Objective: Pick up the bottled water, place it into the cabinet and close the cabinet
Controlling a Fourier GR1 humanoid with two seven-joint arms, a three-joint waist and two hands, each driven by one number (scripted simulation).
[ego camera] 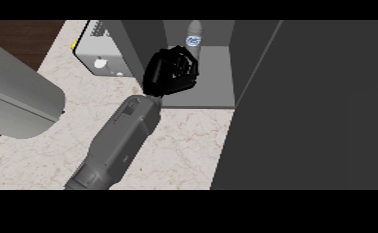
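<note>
Left hand [173,72], black and seen from its back, is at the near left of the open cabinet's mouth, on a grey forearm that comes up from the near left. Its fingers look bent, but they are turned away, so whether they clasp the bottle or hold nothing cannot be told.

Just past the hand's far right edge stands the clear greyish plastic water bottle [193,37], upright inside the dark grey cabinet [221,77], on its paler grey floor and towards the back. Its lower part is hidden behind the hand. Round its middle runs a white label with a blue mark (the writing is too small to read), and above that the body narrows to a rounded grey top.

At the right, the cabinet's dark grey door [303,112] stands open, filling that side of the view.

Left of the cabinet, on the beige marbled counter [184,147], sits a light grey boxy appliance [100,52] with a white round knob and a yellow edge; no lettering on it is legible.
</note>
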